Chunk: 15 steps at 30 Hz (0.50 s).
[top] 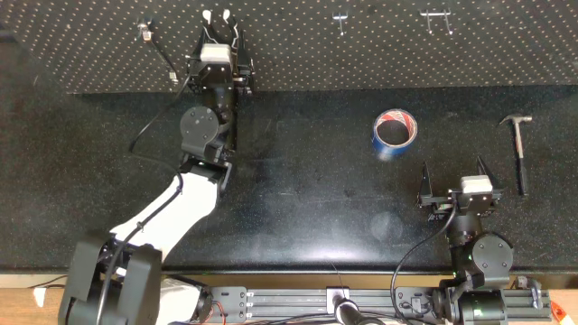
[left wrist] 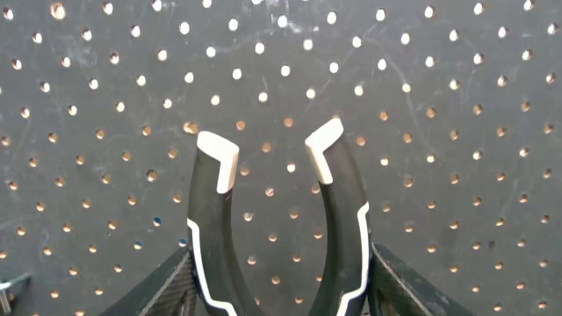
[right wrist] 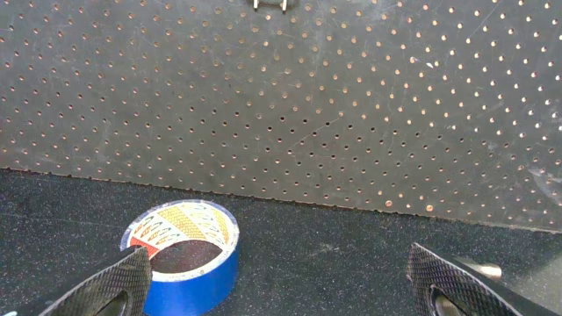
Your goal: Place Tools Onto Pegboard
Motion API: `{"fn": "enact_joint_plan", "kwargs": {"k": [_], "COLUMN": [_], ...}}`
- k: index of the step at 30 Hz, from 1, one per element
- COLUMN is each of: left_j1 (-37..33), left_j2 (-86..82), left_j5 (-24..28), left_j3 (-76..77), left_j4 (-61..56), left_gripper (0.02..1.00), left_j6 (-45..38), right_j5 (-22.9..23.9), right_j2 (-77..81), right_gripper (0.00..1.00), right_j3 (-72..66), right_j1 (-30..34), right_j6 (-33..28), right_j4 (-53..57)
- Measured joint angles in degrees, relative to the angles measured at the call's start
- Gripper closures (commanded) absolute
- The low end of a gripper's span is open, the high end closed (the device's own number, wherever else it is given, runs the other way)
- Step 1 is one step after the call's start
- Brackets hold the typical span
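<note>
My left gripper is up against the black pegboard, shut on a pair of pliers. The pliers' black handles with white tips point away from the wrist and spread apart close to the perforated board. A blue roll of tape stands on the black mat at centre right, seen also as the tape roll just ahead of my right gripper. That right gripper is low over the mat, open and holding nothing. A hammer lies at the far right.
Two bare metal hooks stick out of the pegboard's upper right. A hook with a thin dark item hanging from it is at the upper left. The black mat covers the worktop.
</note>
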<state>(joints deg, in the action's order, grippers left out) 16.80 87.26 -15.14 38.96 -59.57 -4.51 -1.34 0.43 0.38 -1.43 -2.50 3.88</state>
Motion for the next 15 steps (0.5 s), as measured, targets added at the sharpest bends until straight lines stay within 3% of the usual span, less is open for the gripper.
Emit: {"fn": "enact_joint_plan", "kwargs": {"k": [15], "left_j1": [-0.11], "left_j2": [7.63], "left_j5": [-0.26], "left_j3": [0.2], "left_j4": [-5.42], "left_gripper": [0.991], "left_j6": [0.0], "right_j5": [0.0], "right_j2": [0.0], "right_gripper": [0.058], "right_j3": [0.0], "right_j1": [0.0], "right_j6": [0.0], "right_j4": [0.0]}}
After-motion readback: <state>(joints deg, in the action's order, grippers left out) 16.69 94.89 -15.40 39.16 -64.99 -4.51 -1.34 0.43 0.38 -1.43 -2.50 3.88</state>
